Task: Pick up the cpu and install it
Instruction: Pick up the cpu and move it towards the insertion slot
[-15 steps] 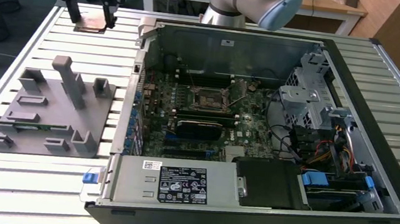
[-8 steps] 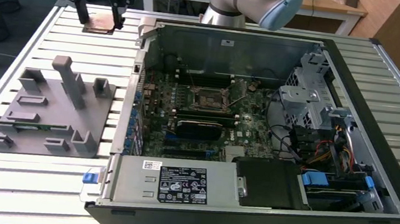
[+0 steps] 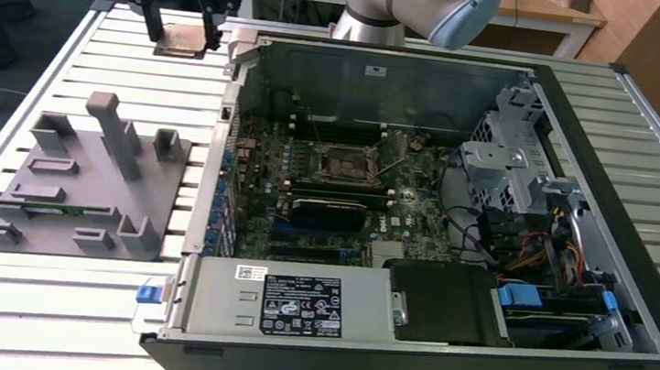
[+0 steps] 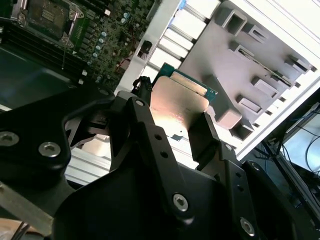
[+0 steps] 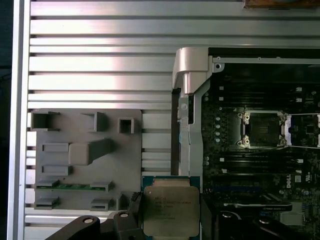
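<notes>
My gripper [image 3: 183, 36] hangs over the slatted table at the far left of the exterior view, beyond the case's corner. It is shut on the cpu [image 3: 183, 42], a flat square chip with a metal top plate. In both wrist views the cpu [image 4: 177, 102] [image 5: 170, 210] sits between the black fingers [image 4: 137, 110], held by two opposite edges and lifted off the table. The motherboard socket [image 3: 345, 164] [image 5: 263, 129] [image 4: 47, 15] lies open in the middle of the board, well away from the gripper.
An open computer case [image 3: 649, 301] fills the exterior view's right, with a drive cage [image 3: 511, 158] and a power supply [image 3: 281, 301] inside. A grey parts fixture [image 3: 72, 186] [image 5: 85, 155] holding a green memory stick [image 5: 75, 186] lies on the slatted aluminium table [image 3: 70, 323].
</notes>
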You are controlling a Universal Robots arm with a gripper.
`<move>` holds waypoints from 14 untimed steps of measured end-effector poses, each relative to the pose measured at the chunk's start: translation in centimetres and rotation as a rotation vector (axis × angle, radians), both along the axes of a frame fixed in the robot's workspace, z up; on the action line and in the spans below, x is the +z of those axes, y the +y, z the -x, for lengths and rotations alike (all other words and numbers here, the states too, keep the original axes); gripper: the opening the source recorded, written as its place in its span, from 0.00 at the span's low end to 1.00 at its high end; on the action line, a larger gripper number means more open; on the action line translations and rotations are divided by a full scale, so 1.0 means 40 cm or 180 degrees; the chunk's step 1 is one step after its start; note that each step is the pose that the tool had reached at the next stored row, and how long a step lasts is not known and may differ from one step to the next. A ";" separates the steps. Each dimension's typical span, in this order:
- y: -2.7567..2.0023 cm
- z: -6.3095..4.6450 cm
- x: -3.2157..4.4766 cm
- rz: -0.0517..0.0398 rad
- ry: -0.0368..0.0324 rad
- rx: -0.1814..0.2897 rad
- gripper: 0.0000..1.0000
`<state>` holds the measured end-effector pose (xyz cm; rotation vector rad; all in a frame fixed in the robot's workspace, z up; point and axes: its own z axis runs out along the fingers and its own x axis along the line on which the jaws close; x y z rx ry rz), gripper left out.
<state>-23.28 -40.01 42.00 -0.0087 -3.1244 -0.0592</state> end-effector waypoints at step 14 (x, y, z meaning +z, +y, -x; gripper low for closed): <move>0.000 -0.078 0.000 0.0000 0.0000 0.0000 0.54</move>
